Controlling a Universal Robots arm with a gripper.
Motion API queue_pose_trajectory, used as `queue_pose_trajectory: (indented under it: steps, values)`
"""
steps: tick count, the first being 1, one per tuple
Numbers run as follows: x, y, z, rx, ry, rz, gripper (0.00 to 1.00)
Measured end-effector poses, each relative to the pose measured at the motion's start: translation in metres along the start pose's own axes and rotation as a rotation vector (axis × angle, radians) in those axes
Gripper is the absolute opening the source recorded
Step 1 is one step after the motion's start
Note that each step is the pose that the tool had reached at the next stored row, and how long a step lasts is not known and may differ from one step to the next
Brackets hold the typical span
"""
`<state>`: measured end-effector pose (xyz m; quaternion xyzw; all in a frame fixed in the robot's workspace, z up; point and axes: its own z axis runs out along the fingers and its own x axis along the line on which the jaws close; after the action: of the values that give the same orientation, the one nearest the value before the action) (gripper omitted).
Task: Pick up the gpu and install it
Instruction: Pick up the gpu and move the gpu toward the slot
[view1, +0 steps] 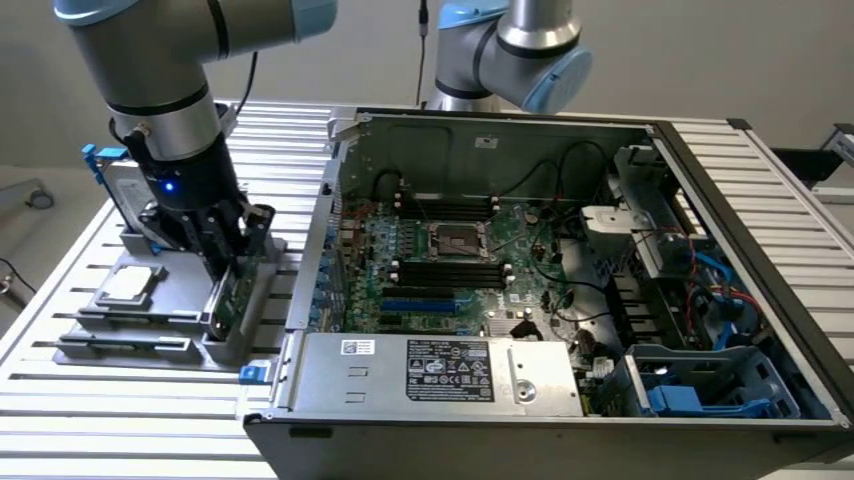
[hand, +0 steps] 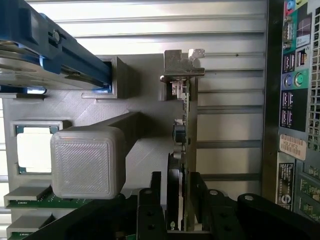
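Note:
The gpu (view1: 238, 297) stands on edge in a slot of the grey fixture (view1: 147, 345), at the exterior view's left of the open computer case (view1: 441, 375). My gripper (view1: 227, 255) has come down over the card's upper edge. In the wrist view the gpu (hand: 182, 135) is seen edge-on, black shroud on one face, green board on the other, with its silver bracket (hand: 182, 62) at the far end. My gripper (hand: 176, 192) straddles it, one finger (hand: 150, 205) on each side. The jaws are open, with a narrow dark gap on the shroud side.
A hard drive in a blue frame (view1: 118, 185) (hand: 55, 55) and a square silver CPU (view1: 130, 283) (hand: 32, 150) sit in the same fixture. A grey block (hand: 87, 162) rises beside the card. The motherboard (view1: 454, 260) lies open; a second arm (view1: 514, 50) stands behind the case.

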<state>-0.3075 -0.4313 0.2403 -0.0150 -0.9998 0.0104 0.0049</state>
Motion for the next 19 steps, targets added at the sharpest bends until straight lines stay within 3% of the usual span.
queue_pose_trajectory:
  steps: [1, 3, 19]
  values:
    - [0.0, 0.0, -0.0001, 0.0002, 0.0, 0.0, 0.29]
    - [0.0001, 0.0, -0.0001, 0.0002, 0.0001, 0.0, 0.27]
    - [0.0002, -0.0001, -0.0042, -0.0015, 0.0005, 0.0, 0.27]
